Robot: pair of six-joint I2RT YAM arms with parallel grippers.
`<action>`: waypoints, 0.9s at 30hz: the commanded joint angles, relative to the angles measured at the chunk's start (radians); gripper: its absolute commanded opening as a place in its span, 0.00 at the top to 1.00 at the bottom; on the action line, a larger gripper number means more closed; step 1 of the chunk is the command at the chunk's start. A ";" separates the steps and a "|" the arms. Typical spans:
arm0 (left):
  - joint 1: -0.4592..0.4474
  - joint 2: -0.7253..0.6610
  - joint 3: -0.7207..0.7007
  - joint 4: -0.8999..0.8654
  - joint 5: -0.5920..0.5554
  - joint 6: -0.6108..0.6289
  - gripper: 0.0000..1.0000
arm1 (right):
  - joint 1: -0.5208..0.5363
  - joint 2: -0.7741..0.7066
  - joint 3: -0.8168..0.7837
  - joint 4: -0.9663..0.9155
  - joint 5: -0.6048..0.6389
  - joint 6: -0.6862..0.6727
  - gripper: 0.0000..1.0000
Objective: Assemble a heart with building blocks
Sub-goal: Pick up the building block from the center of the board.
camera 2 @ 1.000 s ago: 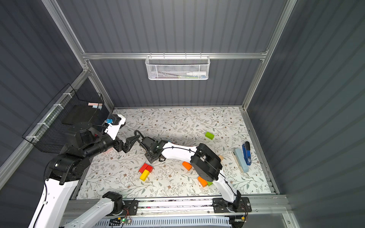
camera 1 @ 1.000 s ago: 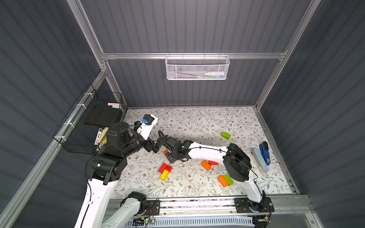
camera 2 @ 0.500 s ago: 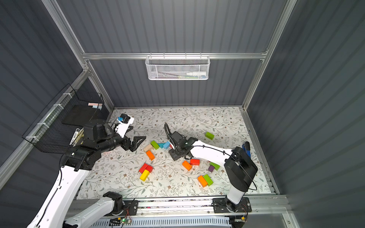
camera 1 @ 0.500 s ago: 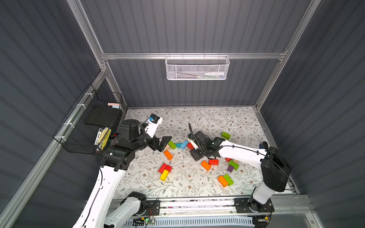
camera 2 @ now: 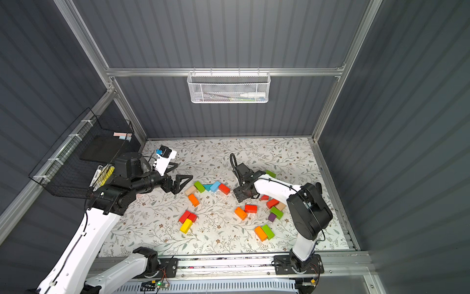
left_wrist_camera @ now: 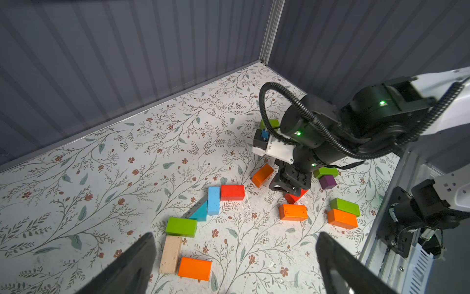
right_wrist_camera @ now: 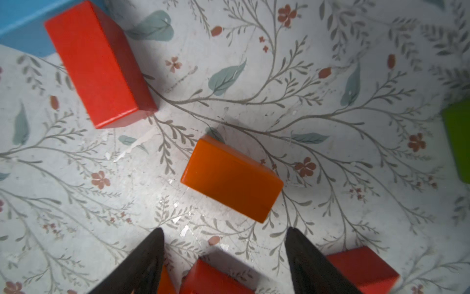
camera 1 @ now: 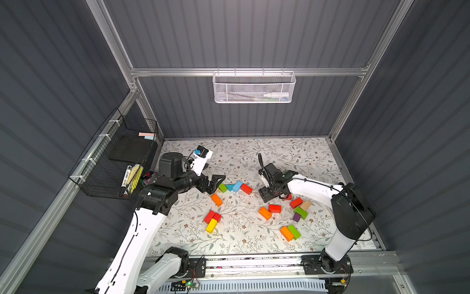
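Building blocks lie scattered on the floral table (camera 1: 254, 157). A row of tan (camera 2: 190, 190), green (camera 1: 222, 187), teal (camera 1: 230, 187), blue (camera 1: 237, 185) and red (camera 1: 246, 189) blocks lies mid-table. My left gripper (camera 1: 217, 182) (left_wrist_camera: 235, 236) hovers open and empty beside the row's green end. My right gripper (camera 1: 272, 195) (right_wrist_camera: 223, 235) points down, open, over loose blocks to the right. A red block (right_wrist_camera: 211, 277) lies under its spread fingertips, not gripped. An orange brick (right_wrist_camera: 231, 178) sits just beyond them.
More blocks lie near the front: a red-and-yellow cluster (camera 1: 211, 221), an orange and green pair (camera 1: 290, 232), and red, tan, green and purple ones (camera 1: 300, 211). A black wire basket (camera 1: 101, 163) hangs at the left, a white mesh basket (camera 1: 254, 87) on the back wall.
My right arm has swung from the table's left side back to the right, turned its gripper downward, and opened its jaws wider. The left gripper shifted slightly right, still open.
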 commanded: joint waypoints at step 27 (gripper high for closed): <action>-0.003 0.048 -0.003 0.045 0.043 -0.032 0.01 | -0.126 0.160 0.149 0.021 -0.127 -0.005 0.67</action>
